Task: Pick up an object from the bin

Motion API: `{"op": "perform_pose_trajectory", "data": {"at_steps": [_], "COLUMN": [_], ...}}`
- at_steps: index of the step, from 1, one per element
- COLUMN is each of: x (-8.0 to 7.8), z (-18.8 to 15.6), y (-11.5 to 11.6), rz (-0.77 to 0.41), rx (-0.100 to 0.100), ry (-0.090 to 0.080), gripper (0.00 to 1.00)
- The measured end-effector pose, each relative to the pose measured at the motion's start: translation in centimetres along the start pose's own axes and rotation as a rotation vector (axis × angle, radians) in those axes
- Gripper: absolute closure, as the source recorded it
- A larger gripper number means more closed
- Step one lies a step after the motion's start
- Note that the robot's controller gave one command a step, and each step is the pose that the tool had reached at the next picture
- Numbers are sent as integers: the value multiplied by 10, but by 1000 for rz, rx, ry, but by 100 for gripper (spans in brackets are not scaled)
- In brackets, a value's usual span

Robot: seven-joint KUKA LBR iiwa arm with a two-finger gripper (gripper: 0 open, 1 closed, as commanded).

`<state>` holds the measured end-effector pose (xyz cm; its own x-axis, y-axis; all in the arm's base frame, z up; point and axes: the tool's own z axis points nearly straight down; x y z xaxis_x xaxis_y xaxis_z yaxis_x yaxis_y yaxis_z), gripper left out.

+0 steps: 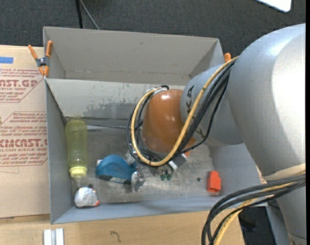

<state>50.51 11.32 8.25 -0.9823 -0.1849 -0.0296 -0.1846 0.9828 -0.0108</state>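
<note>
My gripper (138, 179) is low in the bin, mostly hidden under the arm's wrist, and its visible tip is against the right end of a blue rounded object (114, 168) that looks like a tape measure. A translucent yellow-green bottle (76, 146) lies lengthwise along the bin's left wall. In the front left corner lies a small white crumpled thing with a red edge (85, 197). A small orange block (213, 181) sits on the bin floor to the right, apart from the gripper.
The arm and its orange wrist cover with looped cables cover the middle and right of the bin. The bin's walls slope steeply on the left and at the back. Bare floor shows between the blue object and the orange block.
</note>
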Motion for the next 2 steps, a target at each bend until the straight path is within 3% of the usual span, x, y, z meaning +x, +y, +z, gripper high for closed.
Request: {"op": "perform_pose_trajectory", "data": {"at_steps": [1,2], "x": [0,-32], "z": [0,-117], "y": [0,-25], "rz": [0,-246], "rx": [0,-14], "ry": [0,24], "gripper": [100,100]}}
